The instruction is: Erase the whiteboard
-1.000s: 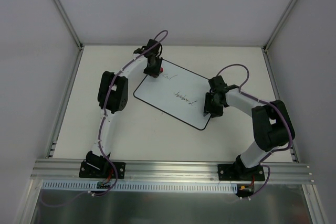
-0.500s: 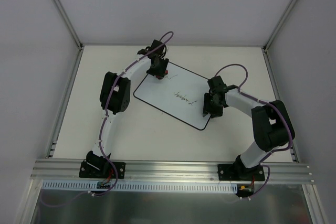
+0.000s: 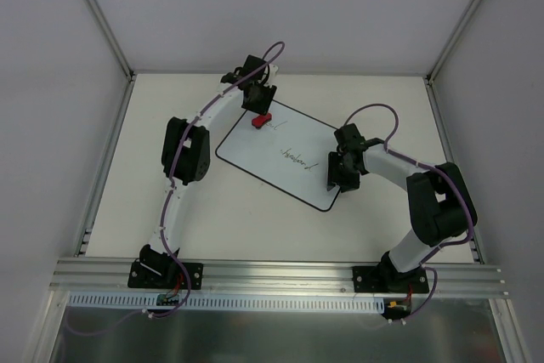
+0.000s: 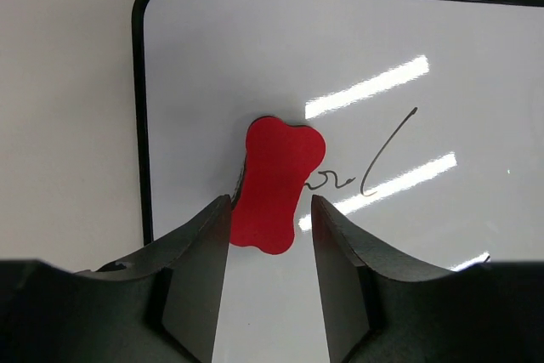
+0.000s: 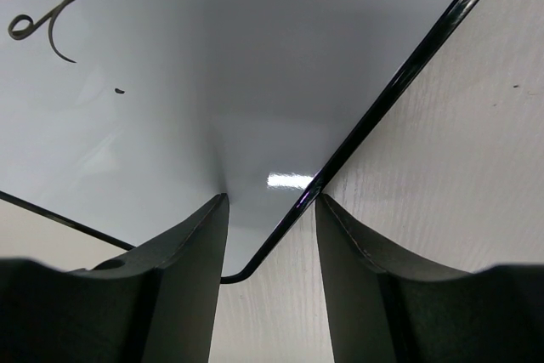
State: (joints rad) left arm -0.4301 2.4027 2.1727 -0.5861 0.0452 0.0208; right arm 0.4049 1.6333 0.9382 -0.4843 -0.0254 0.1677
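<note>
L arm reaches to the far-left corner of the whiteboard (image 3: 255, 157). The L end effector (image 4: 271, 201) is released: fingers apart, nothing pinched, hanging just behind a red bone-shaped eraser (image 4: 276, 183). In the L wrist view the eraser's near end shows btwn the two fingertips. The top view shows it lying flat on the board, just inside that corner and clear of the end effector. The whiteboard lies flat on the pale surface (image 3: 255, 231), about mid-surface btwn the two arms and turned at an angle. It has a thin black border w/ rounded corners. There are two bits of thin dark cursive handwriting (image 3: 294, 156) on it: a short bit by the eraser and a longer one near the board's centre. Neither is legible from above. In the L wrist view the short bit is a few small loops starting right at the eraser's R side, then one tall slanted stroke; can't make out a word. The R wrist view catches only a looped tail, something like a "d", plus a tiny dark speck nearby. The R end effector (image 5: 272, 201) sits at the board's near-right corner, part open astride the whiteboard's edge. The black border runs btwn its fingers, w/ one finger (image 5: 183, 269) over the white face and the other over bare surface beside it. The rounded corner shows just below the gap.
</note>
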